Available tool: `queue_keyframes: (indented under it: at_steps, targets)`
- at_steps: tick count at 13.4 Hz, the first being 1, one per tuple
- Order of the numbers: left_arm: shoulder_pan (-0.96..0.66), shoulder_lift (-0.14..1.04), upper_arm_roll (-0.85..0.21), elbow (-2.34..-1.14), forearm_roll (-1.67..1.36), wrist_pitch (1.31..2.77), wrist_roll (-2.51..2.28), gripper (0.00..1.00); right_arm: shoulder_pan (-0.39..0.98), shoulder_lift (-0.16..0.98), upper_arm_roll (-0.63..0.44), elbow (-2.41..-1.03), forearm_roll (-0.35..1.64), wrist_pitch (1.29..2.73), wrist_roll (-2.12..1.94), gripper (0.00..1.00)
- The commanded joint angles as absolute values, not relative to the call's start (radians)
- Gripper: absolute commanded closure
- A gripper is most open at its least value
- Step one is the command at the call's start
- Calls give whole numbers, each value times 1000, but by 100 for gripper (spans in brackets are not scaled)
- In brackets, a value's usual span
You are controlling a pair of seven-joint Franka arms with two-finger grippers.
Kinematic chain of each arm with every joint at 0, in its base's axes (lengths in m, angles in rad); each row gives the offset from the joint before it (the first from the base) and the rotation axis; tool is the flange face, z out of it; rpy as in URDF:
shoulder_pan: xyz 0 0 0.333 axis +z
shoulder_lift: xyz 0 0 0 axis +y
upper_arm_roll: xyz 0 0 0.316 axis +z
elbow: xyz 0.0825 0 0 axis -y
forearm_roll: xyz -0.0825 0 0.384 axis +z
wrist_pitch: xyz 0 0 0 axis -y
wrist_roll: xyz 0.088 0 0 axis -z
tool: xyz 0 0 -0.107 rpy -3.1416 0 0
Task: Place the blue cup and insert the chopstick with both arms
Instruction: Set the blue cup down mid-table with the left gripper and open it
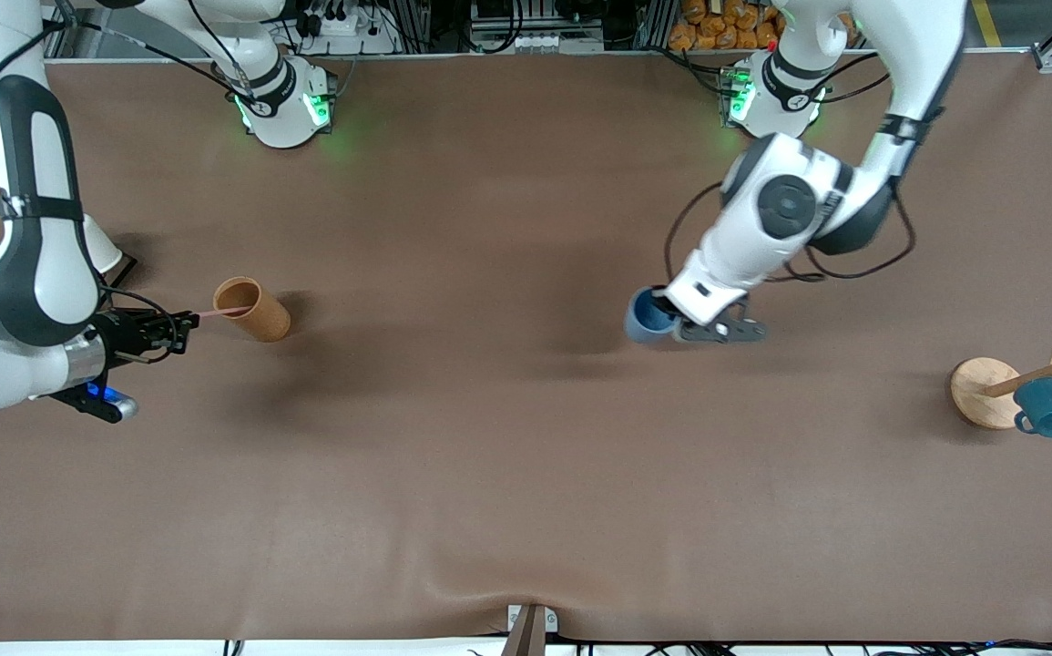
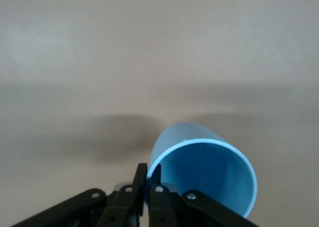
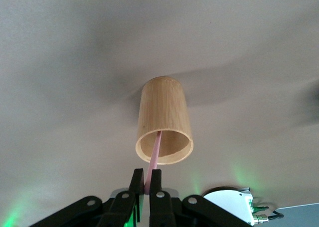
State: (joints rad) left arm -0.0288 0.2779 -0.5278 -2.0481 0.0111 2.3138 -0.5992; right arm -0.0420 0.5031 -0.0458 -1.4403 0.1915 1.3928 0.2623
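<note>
While neither job looks finished, the front view shows the left tool (image 1: 676, 323) pinching the blue cup (image 1: 648, 317) mid-surface (image 1: 489, 456), and the right tool (image 1: 181, 326) by a brown cylinder (image 1: 252, 310). Left wrist view: fingers clamp the cup's rim. Right wrist view: fingers grip the chopstick (image 3: 154, 157), its tip inside the cylinder.

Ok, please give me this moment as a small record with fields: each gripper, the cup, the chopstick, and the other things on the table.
left gripper: shut on the rim of the blue cup, near mid-table
blue cup state: tilted, mouth toward the wrist camera
right gripper: shut on the chopstick
chopstick: other end inside the bamboo holder
bamboo holder: stands toward the right arm's end of the table
other things: wooden mug rack with a teal mug, toward the left arm's end
</note>
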Motion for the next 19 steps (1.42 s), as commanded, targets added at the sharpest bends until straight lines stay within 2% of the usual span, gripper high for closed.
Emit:
queue_keyframes:
  at_steps: [1,6,10,15,16,17,18,19]
  targets:
    - [-109,330,-525,-1993,17,2312,-724,100,-32,450,-43,-1440,158,1370,255,100]
    - [-258,465,-522,-1867,173,2312,-1072,100,2,371,-40,-1425,104,1358,256,100]
    - [-360,563,-522,-1781,250,2313,-1268,100,15,339,-40,-1326,103,1278,264,100]
    - [-419,613,-515,-1758,334,2345,-1410,100,55,324,-40,-1232,104,1239,270,100]
    - [-423,617,-515,-1758,339,2345,-1411,73,67,322,-40,-1227,104,1239,278,100]
    - [-423,617,-515,-1758,339,2345,-1414,26,74,322,-38,-1218,107,1239,300,100]
    - [-425,612,-515,-1753,341,2344,-1425,0,86,322,-34,-1206,107,1241,326,100]
    - [-425,600,-515,-1750,341,2336,-1431,0,89,322,-20,-1198,107,1241,348,100]
